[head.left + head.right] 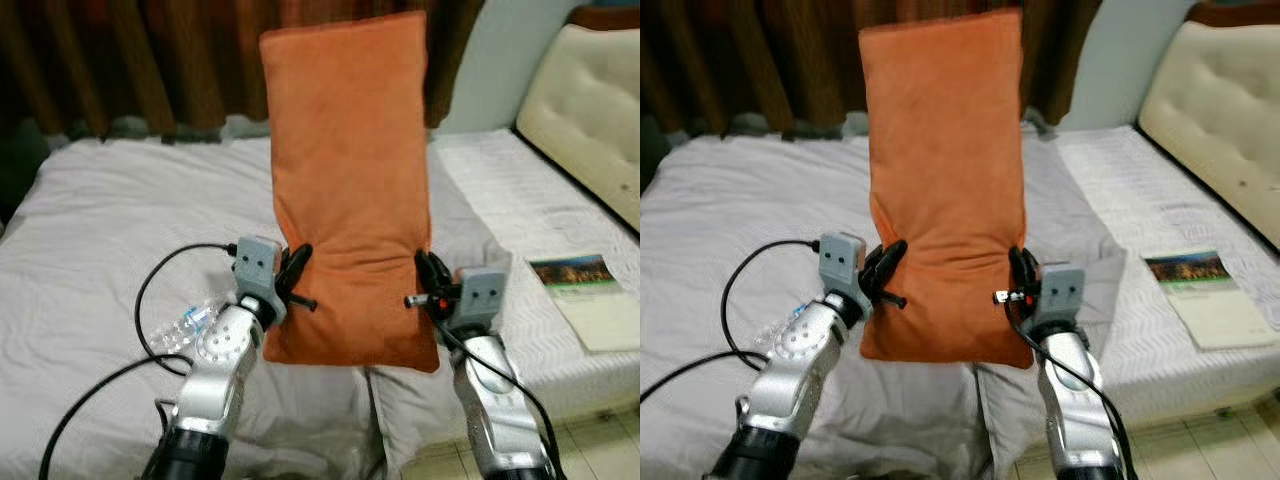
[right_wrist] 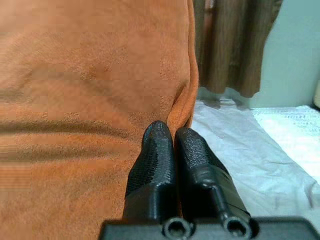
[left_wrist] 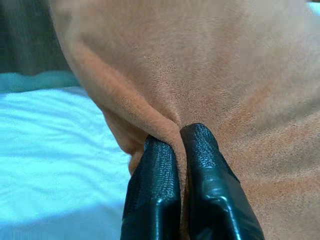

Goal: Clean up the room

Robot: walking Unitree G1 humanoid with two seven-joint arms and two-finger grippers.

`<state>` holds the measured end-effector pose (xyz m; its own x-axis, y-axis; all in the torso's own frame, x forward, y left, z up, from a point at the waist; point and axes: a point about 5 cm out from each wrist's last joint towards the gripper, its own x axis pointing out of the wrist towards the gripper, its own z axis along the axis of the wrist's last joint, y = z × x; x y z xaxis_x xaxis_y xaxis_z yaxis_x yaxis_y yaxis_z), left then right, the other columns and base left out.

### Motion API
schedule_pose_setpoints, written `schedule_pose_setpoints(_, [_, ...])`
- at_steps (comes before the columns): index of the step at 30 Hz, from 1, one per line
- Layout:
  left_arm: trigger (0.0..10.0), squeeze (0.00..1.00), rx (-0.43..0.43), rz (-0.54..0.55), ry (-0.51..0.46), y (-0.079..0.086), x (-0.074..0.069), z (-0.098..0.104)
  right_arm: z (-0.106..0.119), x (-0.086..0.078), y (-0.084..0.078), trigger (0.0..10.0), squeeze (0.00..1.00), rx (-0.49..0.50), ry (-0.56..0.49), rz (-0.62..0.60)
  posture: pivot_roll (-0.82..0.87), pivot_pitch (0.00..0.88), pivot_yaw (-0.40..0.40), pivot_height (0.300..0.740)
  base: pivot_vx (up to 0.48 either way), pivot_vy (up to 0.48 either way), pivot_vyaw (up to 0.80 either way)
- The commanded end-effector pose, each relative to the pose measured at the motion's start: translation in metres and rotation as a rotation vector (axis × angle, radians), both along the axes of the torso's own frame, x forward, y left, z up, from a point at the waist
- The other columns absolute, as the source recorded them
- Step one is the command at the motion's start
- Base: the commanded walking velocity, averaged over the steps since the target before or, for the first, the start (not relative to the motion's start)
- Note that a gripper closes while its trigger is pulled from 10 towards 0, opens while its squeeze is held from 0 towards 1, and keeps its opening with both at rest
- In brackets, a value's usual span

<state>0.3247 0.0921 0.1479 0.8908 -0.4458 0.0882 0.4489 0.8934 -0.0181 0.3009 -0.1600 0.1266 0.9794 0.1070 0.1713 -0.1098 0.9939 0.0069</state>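
An orange velvety pillow (image 1: 350,180) stands upright in the air over the bed (image 1: 100,230), long side vertical. My left gripper (image 1: 296,268) is shut on a pinch of fabric at its lower left edge. My right gripper (image 1: 428,270) is shut on the lower right edge. In the left wrist view the black fingertips (image 3: 165,155) squeeze a fold of the orange pillow (image 3: 225,75). The right wrist view has both fingertips (image 2: 159,137) pressed together on the pillow's side seam (image 2: 190,95).
A crushed plastic bottle (image 1: 185,328) lies on the grey-white sheet by my left arm. A booklet (image 1: 585,298) rests on the bed's right part. A cream tufted headboard (image 1: 590,110) stands at far right, brown curtains (image 1: 130,60) behind. Tiled floor (image 1: 590,440) is at lower right.
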Motion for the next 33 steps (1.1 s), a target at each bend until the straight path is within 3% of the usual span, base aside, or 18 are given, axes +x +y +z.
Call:
schedule_pose_setpoints(1, [10.0, 0.00, 0.037, 0.083, -0.003, 0.018, 0.002, -0.006, 0.012, 0.002, -0.012, 10.0, 0.00, -0.006, -0.038, -0.071, -0.03, 0.000, -0.022, 0.740, 0.292, -0.379, 0.00])
schedule_pose_setpoints(6, [10.0, 0.00, 0.071, 0.058, -0.009, 0.014, 0.000, -0.012, 0.006, 0.002, -0.013, 10.0, 0.00, -0.002, -0.007, -0.077, -0.04, 0.000, -0.013, 0.740, 0.290, -0.379, 0.00])
schedule_pose_setpoints(11, [10.0, 0.00, 0.126, 0.035, 0.015, 0.010, -0.002, -0.026, -0.015, -0.006, -0.025, 10.0, 0.00, -0.010, 0.074, -0.116, -0.06, 0.000, -0.004, 0.740, 0.294, -0.377, 0.00])
schedule_pose_setpoints(17, [10.0, 0.00, 0.157, 0.060, 0.080, 0.020, -0.002, -0.047, -0.039, -0.019, -0.023, 10.0, 0.00, -0.018, 0.174, -0.082, -0.07, 0.000, -0.016, 0.740, 0.289, -0.381, 0.00])
schedule_pose_setpoints(33, [10.0, 0.00, 0.173, 0.030, 0.056, 0.011, -0.006, -0.053, -0.048, -0.018, -0.021, 10.0, 0.00, -0.011, 0.218, -0.048, -0.06, 0.000, -0.035, 0.740, 0.289, -0.381, 0.00])
